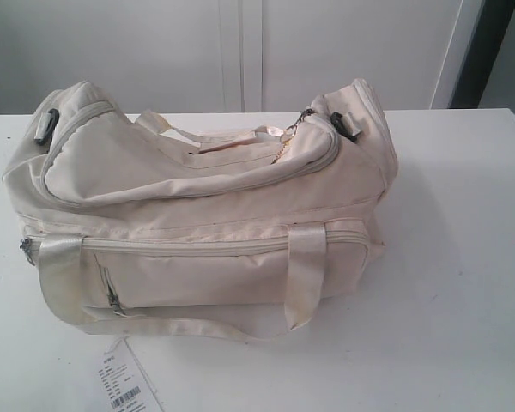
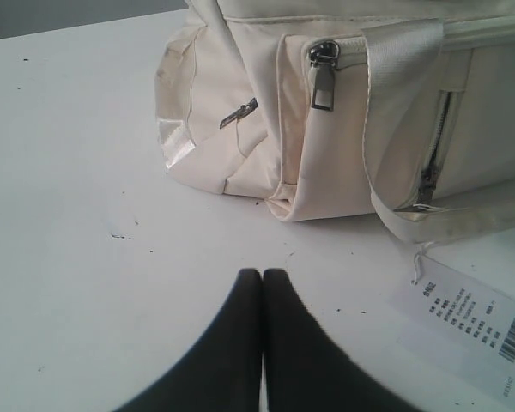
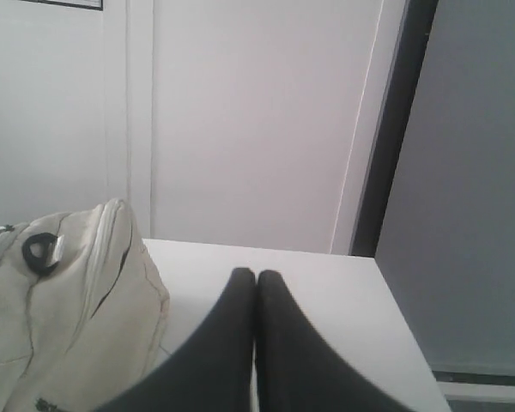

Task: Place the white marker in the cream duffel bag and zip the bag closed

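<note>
The white marker shows in none of the three views, so whether it lies inside the bag or out of sight cannot be told. The cream duffel bag sits on its base in the middle of the white table. Its top zip looks drawn shut, and the pull with the gold charm is at the right end. One shiny strap handle hangs over the near face. A barcode label lies on the table just near of the bag's left corner.

The left gripper has its claw pressed shut on nothing, near that left corner and clear of the fabric. The right gripper is likewise shut and empty, off the bag's right end.

Judged from this, the step in hand is either finding the marker or checking the closure. To do it well, the marker should be found before any reach. If the zip must move, one claw should steady the soft end while the other draws the charm pull along the curve.
</note>
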Robot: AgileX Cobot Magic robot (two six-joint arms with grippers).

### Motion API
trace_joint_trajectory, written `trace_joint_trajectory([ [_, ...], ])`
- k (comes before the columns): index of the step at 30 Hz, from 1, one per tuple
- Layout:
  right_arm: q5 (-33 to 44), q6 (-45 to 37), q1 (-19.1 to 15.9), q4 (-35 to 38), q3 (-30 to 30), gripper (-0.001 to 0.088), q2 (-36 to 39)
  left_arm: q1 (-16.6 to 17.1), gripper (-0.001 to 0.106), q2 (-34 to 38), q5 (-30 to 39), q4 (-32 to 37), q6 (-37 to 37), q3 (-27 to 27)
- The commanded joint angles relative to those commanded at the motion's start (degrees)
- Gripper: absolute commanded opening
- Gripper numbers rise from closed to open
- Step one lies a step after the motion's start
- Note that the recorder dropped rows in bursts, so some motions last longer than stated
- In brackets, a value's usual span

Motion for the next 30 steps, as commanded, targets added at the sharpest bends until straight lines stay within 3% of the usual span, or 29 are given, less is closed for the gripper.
trace_joint_trajectory([
  [13,2.95,-0.62,0.00,1.23,13.84,0.0000,-13.45,0.00,0.000,0.00,0.00,0.00,0.00,0.00],
  [30,1.53,-0.62,0.00,2.03,22.79,0.0000,-13.86,0.00,0.000,0.00,0.00,0.00,0.00,0.00],
])
